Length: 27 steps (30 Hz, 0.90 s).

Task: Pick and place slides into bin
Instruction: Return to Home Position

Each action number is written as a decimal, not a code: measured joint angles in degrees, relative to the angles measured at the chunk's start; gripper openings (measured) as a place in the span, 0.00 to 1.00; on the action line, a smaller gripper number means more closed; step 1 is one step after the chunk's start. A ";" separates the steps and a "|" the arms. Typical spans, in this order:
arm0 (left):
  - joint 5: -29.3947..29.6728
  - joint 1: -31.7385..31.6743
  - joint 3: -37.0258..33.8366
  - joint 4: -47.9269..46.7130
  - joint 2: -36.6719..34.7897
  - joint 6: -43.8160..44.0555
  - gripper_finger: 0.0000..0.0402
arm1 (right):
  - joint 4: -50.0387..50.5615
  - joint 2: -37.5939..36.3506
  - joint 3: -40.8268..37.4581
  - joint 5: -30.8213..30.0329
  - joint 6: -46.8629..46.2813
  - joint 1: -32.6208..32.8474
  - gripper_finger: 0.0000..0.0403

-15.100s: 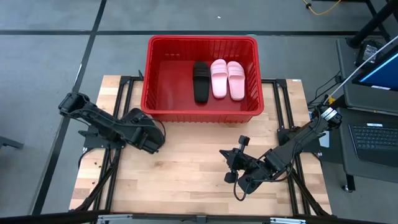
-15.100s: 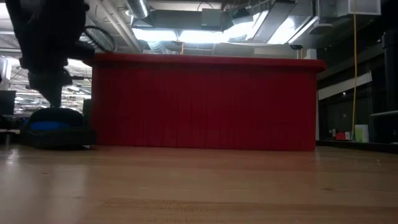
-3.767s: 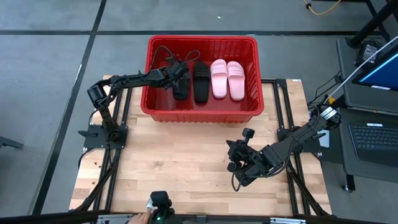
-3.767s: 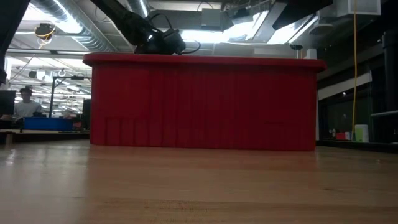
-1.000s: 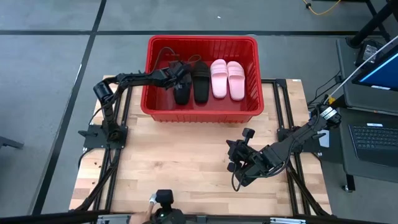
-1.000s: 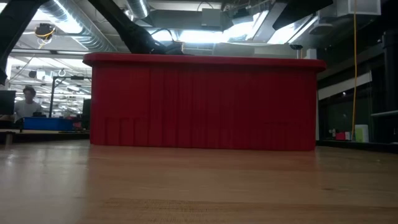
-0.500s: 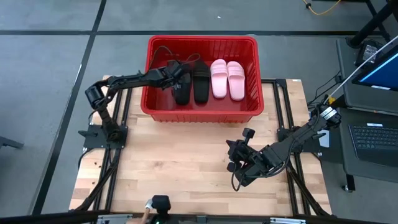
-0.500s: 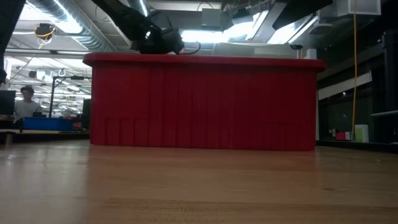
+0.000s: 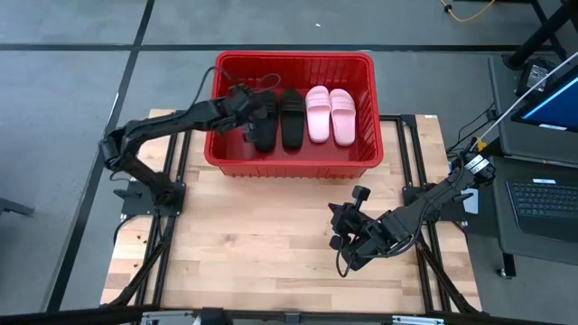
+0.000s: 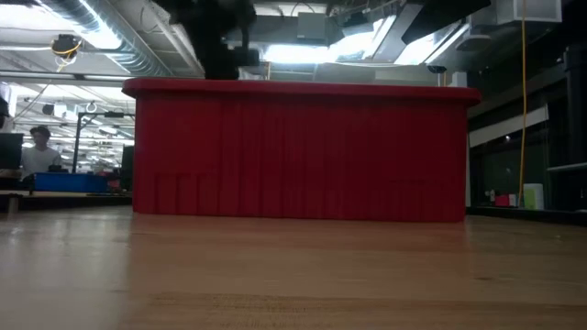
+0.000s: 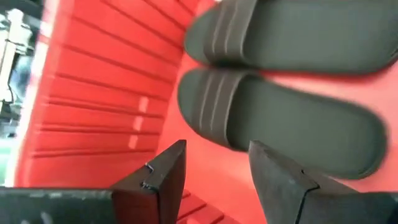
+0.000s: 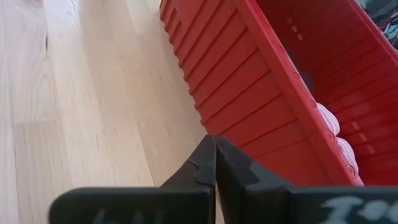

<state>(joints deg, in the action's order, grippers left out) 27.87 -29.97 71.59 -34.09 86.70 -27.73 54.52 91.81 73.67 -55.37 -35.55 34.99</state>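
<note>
The red bin (image 9: 291,169) stands at the table's far middle. Four slides lie side by side on its floor, soles down: two black (image 9: 265,129) (image 9: 292,119) and two pale pink (image 9: 318,115) (image 9: 341,116). My left gripper (image 9: 244,108) is open and empty inside the bin's left part, just left of and above the left black slide (image 11: 280,130). In the low view my left gripper (image 10: 225,41) stands above the bin's rim. My right gripper (image 9: 347,246) is shut and empty, high over the table's near right part.
The bin's slotted left wall (image 11: 93,93) is close beside my left gripper. Bare wooden table (image 9: 262,235) lies between the bin and the near edge. The bin's near wall (image 12: 261,74) is ahead of my right gripper. A person (image 10: 38,147) sits far off in the room.
My left gripper has risen above the bin's rim and moved from the table's left side to the bin's left part, near the left black slide. That slide now lies on the bin floor beside the other black one. My right arm has shifted and turned a little.
</note>
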 joint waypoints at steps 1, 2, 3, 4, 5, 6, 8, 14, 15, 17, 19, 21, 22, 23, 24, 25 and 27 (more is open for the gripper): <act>-0.03 0.66 0.00 0.01 -1.19 0.57 0.42 | -0.04 0.00 0.00 0.00 0.00 0.00 0.01; -0.01 1.34 0.00 0.01 -2.43 0.88 0.42 | -0.16 0.00 0.00 0.00 0.00 -0.01 0.01; -0.01 1.96 0.00 -0.01 -3.65 1.00 0.42 | -0.36 0.00 0.00 0.00 0.00 0.01 0.01; 0.01 2.71 0.00 -0.01 -4.94 1.03 0.42 | -0.53 0.00 0.00 -0.02 0.00 0.00 0.01; 0.23 3.56 0.00 0.01 -6.31 1.04 0.42 | -0.68 0.00 0.00 -0.02 0.00 -0.01 0.01; 0.72 4.40 0.00 0.01 -7.66 1.16 0.42 | -0.72 0.00 0.00 -0.02 0.00 -0.01 0.01; 2.02 6.27 0.00 0.01 -10.54 2.24 0.42 | -0.72 0.00 0.00 -0.02 0.00 -0.01 0.01; 2.99 12.67 0.00 0.00 -19.27 4.71 0.42 | -0.72 0.00 0.00 -0.43 0.03 0.00 0.01; 2.98 13.70 0.00 -0.02 -20.60 4.76 0.42 | -0.70 0.00 0.00 -0.46 0.04 -0.01 0.01; 2.96 15.54 0.00 -0.12 -23.11 6.07 0.40 | -0.70 0.00 0.00 -0.48 0.04 0.01 0.01; 2.99 17.25 0.00 -1.00 -25.44 7.38 0.37 | -0.70 0.00 0.00 -0.48 0.07 -0.01 0.01; 2.99 18.71 0.00 -1.68 -27.48 8.40 0.34 | -0.70 0.00 0.00 -0.48 0.04 -0.01 0.01; 2.98 19.37 0.00 -2.39 -28.36 8.90 0.32 | -0.70 0.00 0.00 -0.48 0.04 -0.01 0.01; 2.96 20.01 0.00 -3.41 -29.22 9.38 0.29 | -0.72 0.00 0.00 -0.48 0.06 -0.01 0.01; 2.96 20.60 0.00 -4.78 -30.02 10.04 0.27 | -0.72 0.00 0.00 -0.48 0.04 0.00 0.01; 2.97 21.18 0.00 -6.24 -30.69 11.21 0.24 | -0.72 0.00 0.00 -0.48 0.04 -0.01 0.01; 2.99 22.30 -0.49 -8.99 -32.21 14.30 0.19 | -0.72 0.00 0.00 -0.48 0.05 -0.01 0.01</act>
<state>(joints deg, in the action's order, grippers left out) 30.85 -7.67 71.10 -43.08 54.49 -13.44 53.80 91.81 73.67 -55.86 -35.50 34.98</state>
